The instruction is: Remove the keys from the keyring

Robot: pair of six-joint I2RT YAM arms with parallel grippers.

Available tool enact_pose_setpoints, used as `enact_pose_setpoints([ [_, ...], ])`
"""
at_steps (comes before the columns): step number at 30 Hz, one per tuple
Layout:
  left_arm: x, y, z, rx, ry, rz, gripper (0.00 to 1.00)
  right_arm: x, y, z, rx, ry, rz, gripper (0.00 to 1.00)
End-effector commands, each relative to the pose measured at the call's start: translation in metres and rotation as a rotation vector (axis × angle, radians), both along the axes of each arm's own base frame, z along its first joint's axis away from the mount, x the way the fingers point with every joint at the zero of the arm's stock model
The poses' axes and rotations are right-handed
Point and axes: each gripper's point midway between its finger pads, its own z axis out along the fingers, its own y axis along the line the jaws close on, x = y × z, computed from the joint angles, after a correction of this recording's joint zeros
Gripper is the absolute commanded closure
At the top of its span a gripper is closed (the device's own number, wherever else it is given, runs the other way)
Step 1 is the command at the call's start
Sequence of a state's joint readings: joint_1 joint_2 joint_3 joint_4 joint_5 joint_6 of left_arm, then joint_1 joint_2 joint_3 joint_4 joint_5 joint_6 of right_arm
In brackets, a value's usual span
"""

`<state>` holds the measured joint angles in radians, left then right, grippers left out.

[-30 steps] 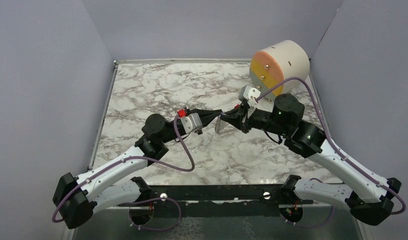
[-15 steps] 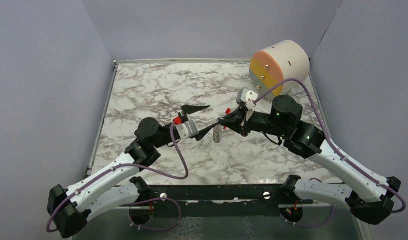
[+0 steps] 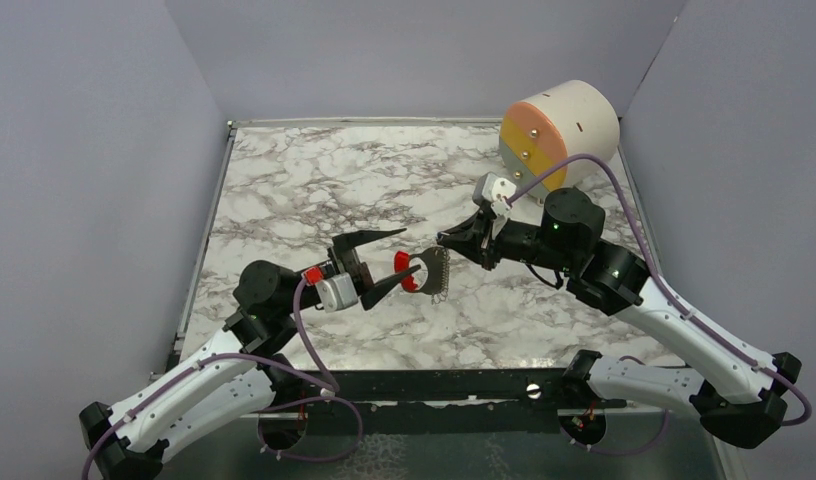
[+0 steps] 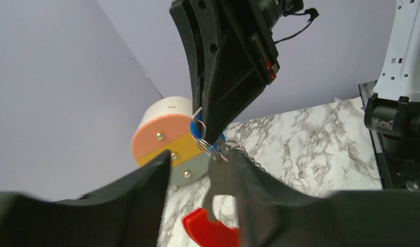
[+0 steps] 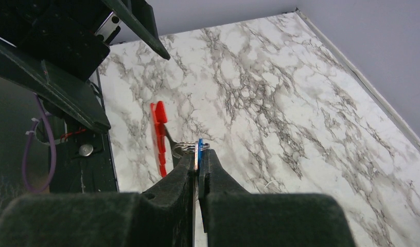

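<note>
Right gripper (image 3: 449,240), jaws clamped on the blue-headed key (image 5: 200,146), hangs the keys (image 3: 436,272) and red keyring (image 3: 407,271) above the worktop (image 3: 284,180), presented to the left gripper (image 3: 411,250), jaws wide, empty.

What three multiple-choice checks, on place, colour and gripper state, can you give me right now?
1. Where on the marble table is the round drawer unit? A far right corner; B near left corner; C dead centre.
2. What colour is the keyring hanging with the keys from the right gripper? A green; B red; C black.
3. How is the left gripper? A shut tight; B open; C out of view.
1 A: it sits at the far right. 2 B: bright red in both wrist views. 3 B: its fingers stand wide apart.
</note>
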<state>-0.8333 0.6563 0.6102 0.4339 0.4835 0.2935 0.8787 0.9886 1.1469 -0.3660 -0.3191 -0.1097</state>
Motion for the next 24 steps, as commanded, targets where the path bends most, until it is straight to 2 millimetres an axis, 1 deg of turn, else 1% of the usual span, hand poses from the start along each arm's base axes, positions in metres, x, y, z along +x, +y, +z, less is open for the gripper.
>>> enact_pose_setpoints([
  [1, 0.016, 0.001, 0.0, -0.012, 0.034, 0.072, 0.72, -0.001, 0.002, 0.03, 0.04, -0.032, 0.009, 0.99],
  [2, 0.024, 0.001, 0.0, -0.015, 0.048, 0.106, 0.79, -0.001, 0.002, 0.03, 0.034, -0.03, 0.011, 0.99],
  [3, 0.032, 0.002, 0.001, -0.02, 0.059, 0.142, 0.82, -0.001, 0.002, 0.031, 0.029, -0.031, 0.013, 0.99],
  [5, 0.047, 0.005, 0.002, -0.023, 0.075, 0.216, 0.82, -0.001, 0.001, 0.033, 0.019, -0.03, 0.011, 0.99],
  [8, 0.066, 0.006, 0.006, -0.02, 0.077, 0.301, 0.79, -0.002, -0.002, 0.036, 0.008, -0.034, 0.007, 0.99],
  [11, 0.075, 0.003, 0.012, -0.01, 0.057, 0.326, 0.74, -0.003, -0.004, 0.038, -0.009, -0.035, 0.008, 0.99],
  [13, 0.08, 0.003, 0.017, -0.015, 0.061, 0.345, 0.73, 0.001, -0.006, 0.039, -0.037, -0.036, -0.012, 0.99],
  [16, 0.086, 0.007, 0.018, -0.028, 0.081, 0.386, 0.73, 0.015, -0.013, 0.038, -0.111, -0.031, -0.083, 0.99],
  [18, 0.09, 0.014, 0.016, -0.04, 0.097, 0.425, 0.72, 0.026, -0.018, 0.038, -0.167, -0.027, -0.143, 0.99],
  [20, 0.094, 0.021, 0.014, -0.048, 0.109, 0.465, 0.72, 0.037, -0.021, 0.041, -0.203, -0.027, -0.196, 0.99],
  [24, 0.096, 0.03, 0.013, -0.056, 0.107, 0.508, 0.7, 0.045, -0.025, 0.051, -0.238, -0.032, -0.247, 0.99],
])
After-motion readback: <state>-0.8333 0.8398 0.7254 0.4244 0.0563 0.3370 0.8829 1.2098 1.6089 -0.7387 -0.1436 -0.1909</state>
